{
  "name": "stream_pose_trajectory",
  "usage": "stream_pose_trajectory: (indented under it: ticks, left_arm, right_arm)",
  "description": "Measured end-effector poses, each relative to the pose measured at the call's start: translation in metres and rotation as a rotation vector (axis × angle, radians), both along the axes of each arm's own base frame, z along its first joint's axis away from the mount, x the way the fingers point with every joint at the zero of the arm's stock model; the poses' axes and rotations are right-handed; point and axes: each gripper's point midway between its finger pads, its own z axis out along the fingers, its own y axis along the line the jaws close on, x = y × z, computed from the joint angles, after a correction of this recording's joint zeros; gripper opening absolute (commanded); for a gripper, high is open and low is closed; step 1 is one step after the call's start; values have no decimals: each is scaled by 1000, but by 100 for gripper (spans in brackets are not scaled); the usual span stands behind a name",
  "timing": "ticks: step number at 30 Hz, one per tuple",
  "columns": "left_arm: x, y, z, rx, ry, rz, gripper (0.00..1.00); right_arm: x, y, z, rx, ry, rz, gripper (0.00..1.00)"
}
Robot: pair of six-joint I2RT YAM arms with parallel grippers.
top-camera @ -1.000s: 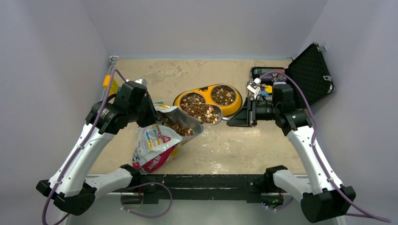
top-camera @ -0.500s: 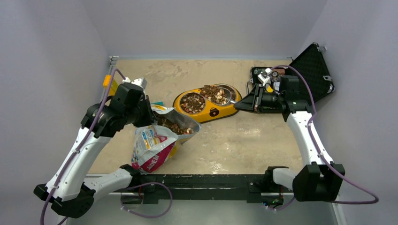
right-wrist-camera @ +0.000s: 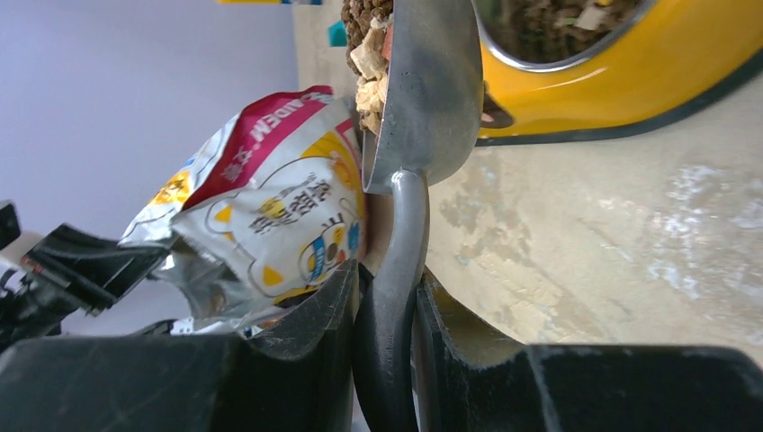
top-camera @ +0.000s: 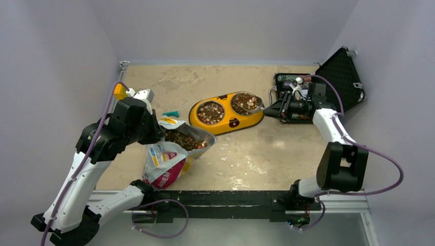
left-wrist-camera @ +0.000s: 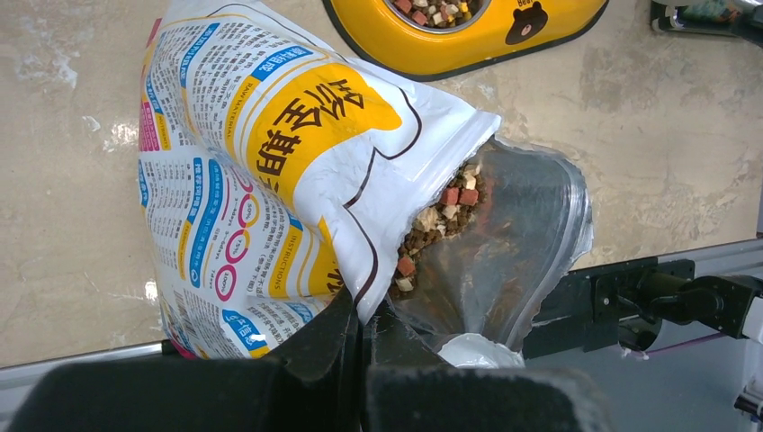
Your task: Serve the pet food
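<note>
Gripping a metal scoop [top-camera: 255,104] by its handle, the right gripper [top-camera: 273,108] reaches left across the table [top-camera: 267,154] in the overhead view, its jaws closed tight on the handle. The scoop's head sits over the right-hand bowl of a yellow feeder [top-camera: 225,124], and kibble [top-camera: 244,102] lies in both feeder bowls. The right arm is folded sharply, elbow near the front edge and forearm running back toward an open black case [top-camera: 339,81]. The left gripper [top-camera: 156,134] is clamped on the rim of an open bag [top-camera: 163,165] with more kibble in its mouth. The left arm rises from its base and bends over the bag, apart from the feeder.

From the left wrist, the left gripper [left-wrist-camera: 364,335] pinches the bag's [left-wrist-camera: 270,162] white edge with no gap between the fingers. Kibble [left-wrist-camera: 439,220], brown and red with pale bits, lies inside the foil-lined mouth just beyond the fingertips. The feeder [left-wrist-camera: 477,47] shows at the top.

From the right wrist, the right gripper [right-wrist-camera: 387,317] squeezes the dark handle between both fingers. The scoop [right-wrist-camera: 434,90] stands on its side straight ahead, kibble [right-wrist-camera: 367,56] heaped against its open face. It overlaps the rim of the feeder [right-wrist-camera: 621,76], though whether they touch cannot be told. The bag [right-wrist-camera: 270,207] lies beyond.
</note>
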Motion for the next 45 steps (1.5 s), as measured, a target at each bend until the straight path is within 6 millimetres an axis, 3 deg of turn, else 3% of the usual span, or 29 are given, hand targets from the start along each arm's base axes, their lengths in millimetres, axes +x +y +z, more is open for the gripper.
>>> stream_pose_trajectory:
  ticks: [5, 11, 22, 30, 45]
  left_arm:
    - [-3, 3, 1, 1, -6, 5, 0]
    - [-6, 6, 2, -4, -17, 11, 0]
    - [-5, 3, 0, -16, -16, 8, 0]
    - [-5, 0, 0, -27, -11, 2, 0]
    - [-8, -1, -1, -52, -21, 0, 0]
  right_arm:
    - [14, -11, -37, -63, 76, -28, 0]
    - [24, -21, -56, -147, 121, -64, 0]
    - [31, -33, -55, -259, 122, -94, 0]
    - [31, -23, -51, -376, 113, -67, 0]
    - [35, 12, -36, -762, 107, 28, 0]
